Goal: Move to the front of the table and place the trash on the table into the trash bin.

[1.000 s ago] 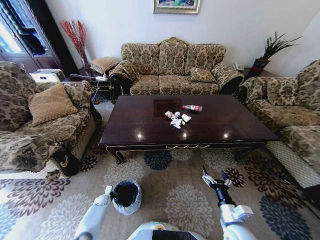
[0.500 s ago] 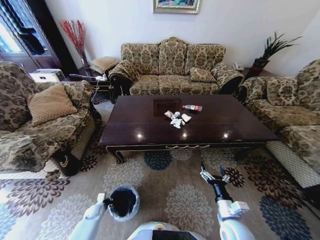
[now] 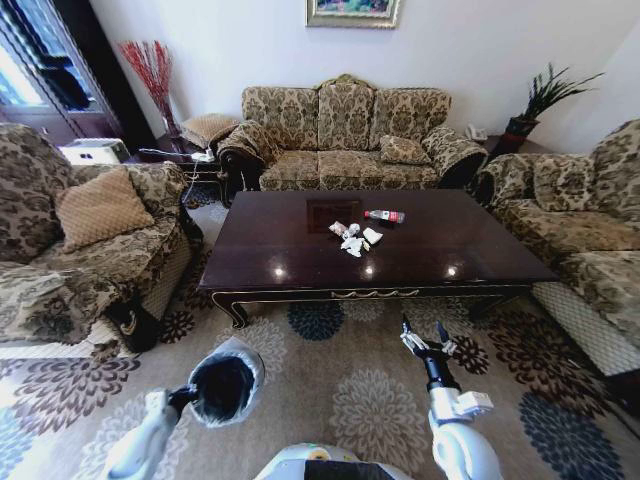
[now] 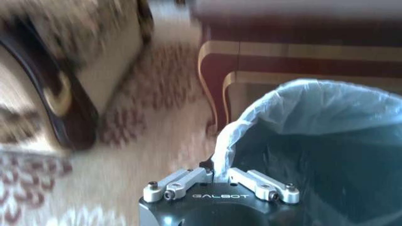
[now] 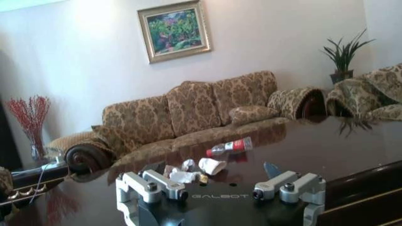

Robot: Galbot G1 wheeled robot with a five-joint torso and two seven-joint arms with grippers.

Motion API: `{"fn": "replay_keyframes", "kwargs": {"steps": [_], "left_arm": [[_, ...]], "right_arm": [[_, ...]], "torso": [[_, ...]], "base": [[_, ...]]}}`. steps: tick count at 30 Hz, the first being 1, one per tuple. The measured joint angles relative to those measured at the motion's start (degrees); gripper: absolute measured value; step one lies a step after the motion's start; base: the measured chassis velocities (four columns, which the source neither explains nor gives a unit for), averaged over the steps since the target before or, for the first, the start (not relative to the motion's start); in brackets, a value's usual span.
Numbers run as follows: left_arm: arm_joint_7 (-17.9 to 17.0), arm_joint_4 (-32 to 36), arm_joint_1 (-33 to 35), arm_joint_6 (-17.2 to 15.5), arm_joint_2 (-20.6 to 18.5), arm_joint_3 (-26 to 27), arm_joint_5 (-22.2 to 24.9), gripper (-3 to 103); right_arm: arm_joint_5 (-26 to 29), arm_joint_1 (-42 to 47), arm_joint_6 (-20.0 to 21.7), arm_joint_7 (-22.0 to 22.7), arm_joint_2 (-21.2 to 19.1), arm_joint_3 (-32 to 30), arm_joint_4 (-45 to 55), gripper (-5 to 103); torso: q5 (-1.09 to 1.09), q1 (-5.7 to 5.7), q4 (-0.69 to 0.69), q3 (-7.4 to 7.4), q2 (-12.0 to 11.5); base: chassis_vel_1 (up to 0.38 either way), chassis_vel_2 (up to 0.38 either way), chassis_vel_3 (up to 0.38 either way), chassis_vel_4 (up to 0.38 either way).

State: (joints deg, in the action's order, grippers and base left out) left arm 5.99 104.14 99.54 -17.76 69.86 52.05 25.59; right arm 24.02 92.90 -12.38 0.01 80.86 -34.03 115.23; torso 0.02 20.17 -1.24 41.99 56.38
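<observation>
The dark glossy table (image 3: 460,240) stands ahead of me. Near its middle lies the trash: white crumpled scraps (image 3: 352,240) and a small bottle with a red label (image 3: 384,216). My left gripper (image 3: 183,397) is shut on the bag-lined rim of the trash bin (image 3: 243,358), which hangs tilted above the carpet at the lower left. The left wrist view has the fingers (image 4: 248,179) pinching the pale bag of the trash bin (image 4: 314,136). My right gripper (image 3: 421,341) is open, low before the table's front edge. In the right wrist view the open right gripper (image 5: 220,190) faces the scraps (image 5: 187,175) and bottle (image 5: 229,146).
Patterned sofas surround the table: one behind it (image 3: 345,135), one on the left (image 3: 90,240), one on the right (image 3: 590,220). A flowered carpet (image 3: 370,400) lies between me and the table. The table's carved leg (image 4: 213,84) is close to the bin.
My left arm has swung the trash bin up and to the left, tilting it. The right gripper has shifted slightly closer to the table. The table and trash stay put.
</observation>
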Motion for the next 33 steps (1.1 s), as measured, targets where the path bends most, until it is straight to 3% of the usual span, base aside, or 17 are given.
{"fn": "replay_keyframes", "kwargs": {"steps": [2, 5, 13, 15, 17, 22, 33], "left_arm": [[-0.2, 9.4, 3.2, -0.1, 0.4, 3.7, 3.4, 0], [-0.8, 17.0, 4.3, -0.8, 0.6, 6.4, 6.8, 0], [-4.3, 31.6, 0.6, -4.8, -1.4, 9.0, 14.4, 0], [-4.5, 32.4, 0.3, -5.1, -2.2, 8.9, 14.9, 0], [-5.0, 33.5, -0.8, -5.3, -5.9, 8.7, 16.7, 0], [-6.1, 33.7, -3.3, -4.8, -8.5, 8.7, 18.5, 0], [-9.3, 33.8, -5.5, -0.3, -4.7, 2.0, 17.2, 0]], "right_arm": [[-0.5, -0.6, -0.4, -0.1, 0.3, -0.4, -0.3, 100], [-1.0, -0.3, -2.1, -0.2, 0.3, -0.7, -0.3, 100], [-3.3, 0.8, -5.6, -0.5, -0.8, -1.6, 1.8, 100], [-4.0, 0.9, -5.9, -0.5, -0.8, -1.7, 2.1, 100], [-6.0, 1.0, -6.7, -0.4, -0.8, -1.7, 2.9, 100], [-8.6, 0.8, -6.9, -0.4, -0.7, -2.0, 4.3, 100], [-10.7, 0.5, -6.4, 1.1, -1.0, -1.3, 4.9, 100]], "torso": [[0.01, 0.00, 0.06, 0.00, 0.0], [-0.03, 0.00, 0.07, 0.00, 0.0], [0.00, 0.01, 0.07, 0.00, 0.0], [0.01, 0.01, 0.07, 0.00, 0.0], [-0.01, 0.00, 0.06, 0.00, 0.0], [-0.04, 0.01, 0.05, 0.00, 0.0], [-0.02, -0.01, 0.06, 0.00, 0.0]], "base": [[0.000, 0.000, 0.000, 0.000], [0.000, 0.000, 0.000, 0.000], [0.000, 0.000, 0.000, 0.000], [0.000, 0.000, 0.000, 0.000], [0.000, 0.000, 0.000, 0.000], [0.000, 0.000, 0.000, 0.000], [0.000, 0.000, 0.000, 0.000]]}}
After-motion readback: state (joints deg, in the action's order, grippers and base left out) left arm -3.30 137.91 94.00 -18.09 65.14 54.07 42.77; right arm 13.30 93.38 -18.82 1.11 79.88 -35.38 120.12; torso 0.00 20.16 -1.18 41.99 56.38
